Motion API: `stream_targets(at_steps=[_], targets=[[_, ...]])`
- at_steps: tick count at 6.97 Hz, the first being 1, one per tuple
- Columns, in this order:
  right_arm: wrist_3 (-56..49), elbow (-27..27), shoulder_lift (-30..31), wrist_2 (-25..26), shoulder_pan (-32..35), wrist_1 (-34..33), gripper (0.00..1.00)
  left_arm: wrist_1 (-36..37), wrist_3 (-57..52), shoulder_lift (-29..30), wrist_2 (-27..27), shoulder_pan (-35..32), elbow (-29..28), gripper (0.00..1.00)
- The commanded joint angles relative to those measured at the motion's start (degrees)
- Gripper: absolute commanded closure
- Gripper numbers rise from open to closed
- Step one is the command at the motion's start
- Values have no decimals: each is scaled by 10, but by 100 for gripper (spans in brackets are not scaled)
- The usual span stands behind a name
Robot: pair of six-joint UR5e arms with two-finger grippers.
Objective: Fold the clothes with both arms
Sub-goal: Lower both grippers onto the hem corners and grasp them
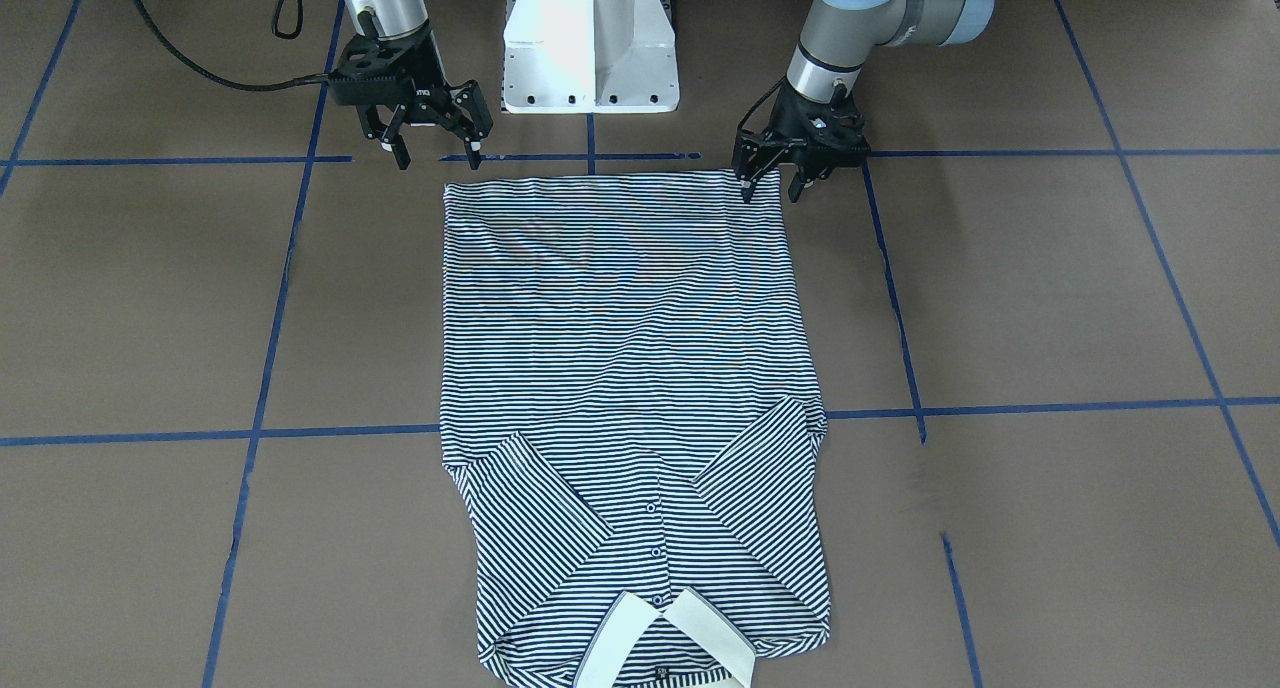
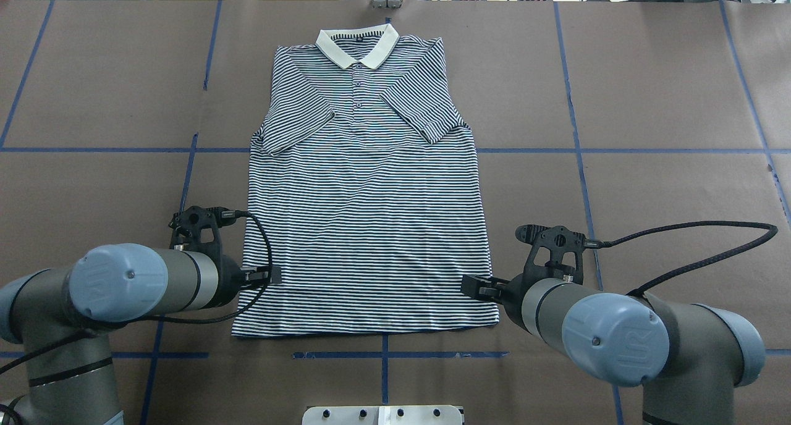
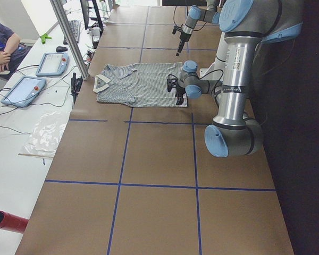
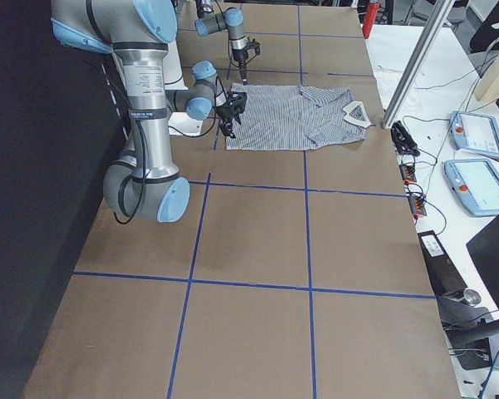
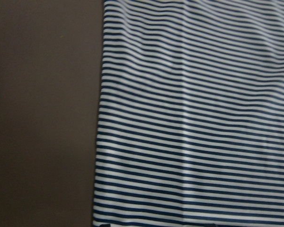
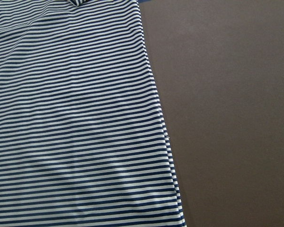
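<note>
The striped polo shirt (image 2: 364, 227) lies flat on the brown table, face up. Its cream collar (image 2: 357, 45) is at the far end, its hem is toward the robot, and both sleeves are folded in over the chest. My left gripper (image 2: 266, 275) is open and empty over the shirt's left edge near the hem corner; it also shows in the front view (image 1: 771, 186). My right gripper (image 2: 479, 287) is open and empty over the right edge near the hem, a little higher in the front view (image 1: 438, 153). The wrist views show only the shirt's edges (image 5: 203, 118) (image 6: 71, 118) and table.
The white pedestal base (image 1: 590, 48) stands just behind the hem. Blue tape lines (image 2: 618, 150) grid the brown table. A side bench with teach pendants (image 3: 24, 90), a metal post (image 3: 69, 37) and a seated person (image 3: 2, 50) lies beyond the collar end.
</note>
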State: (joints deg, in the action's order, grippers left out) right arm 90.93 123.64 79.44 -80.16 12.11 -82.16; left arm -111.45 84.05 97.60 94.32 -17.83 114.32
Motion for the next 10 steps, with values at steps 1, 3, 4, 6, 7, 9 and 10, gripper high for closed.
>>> stream_targets(at_steps=[1, 3, 4, 6, 7, 9, 10], targets=[[0, -2, 1, 0, -1, 0, 0, 0, 17, -7, -2, 30, 0, 28], [0, -2, 2, 0, -1, 0, 0, 0, 23, -10, -2, 32, 0, 36], [0, -2, 1, 1, -1, 0, 0, 0, 33, -14, -2, 33, 1, 39], [0, -2, 2, 1, -1, 0, 0, 0, 34, -14, -2, 36, 1, 40], [0, -2, 1, 1, -1, 0, 0, 0, 33, -14, -2, 38, 0, 40], [0, -2, 2, 0, -1, 0, 0, 1, 34, -14, -2, 38, -1, 61], [0, -2, 1, 0, -1, 0, 0, 0, 34, -14, -2, 39, -1, 62]])
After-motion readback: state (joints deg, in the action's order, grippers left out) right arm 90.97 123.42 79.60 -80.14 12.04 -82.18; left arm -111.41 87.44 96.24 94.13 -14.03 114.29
